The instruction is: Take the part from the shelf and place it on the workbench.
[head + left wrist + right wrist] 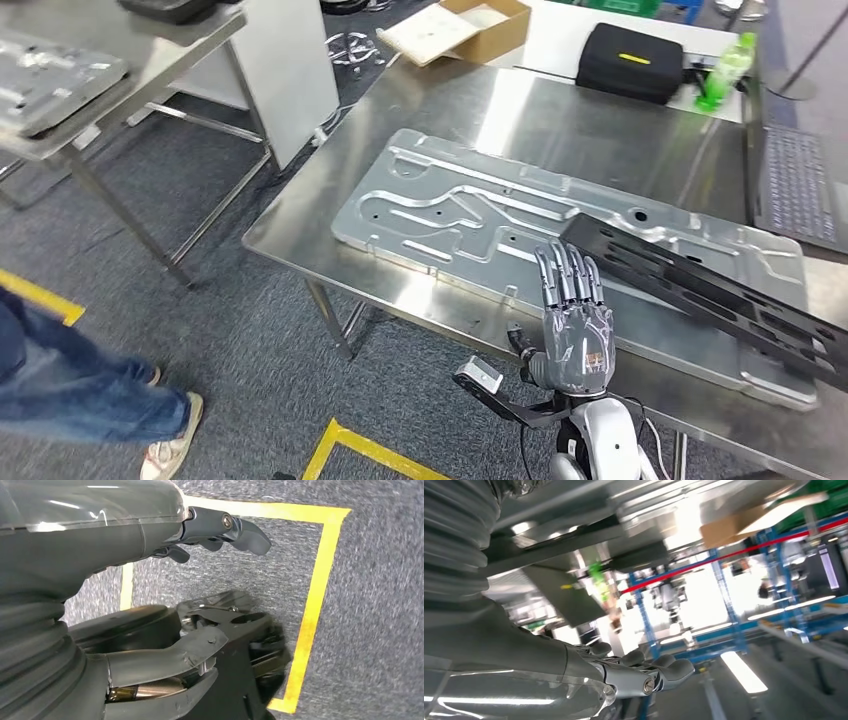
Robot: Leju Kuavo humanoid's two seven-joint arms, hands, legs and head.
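Note:
A large silver machined plate (470, 215) lies flat on the steel workbench (300, 225). A long black slotted bar (700, 290) rests slantwise across the plate's right part. My right hand (575, 320) hovers at the plate's near edge, just left of the bar's near end, fingers straight and together, holding nothing. In the right wrist view its fingers (649, 672) stretch out bare above the bench surface. My left hand (220, 530) hangs over grey carpet, fingers loosely extended, nothing in it.
A second silver plate (50, 80) lies on the grey rack at the far left. A person's jeans and shoe (90, 395) stand at the lower left. At the bench's back are a cardboard box (470, 30), black case (630, 60), green bottle (727, 70) and keyboard (800, 185).

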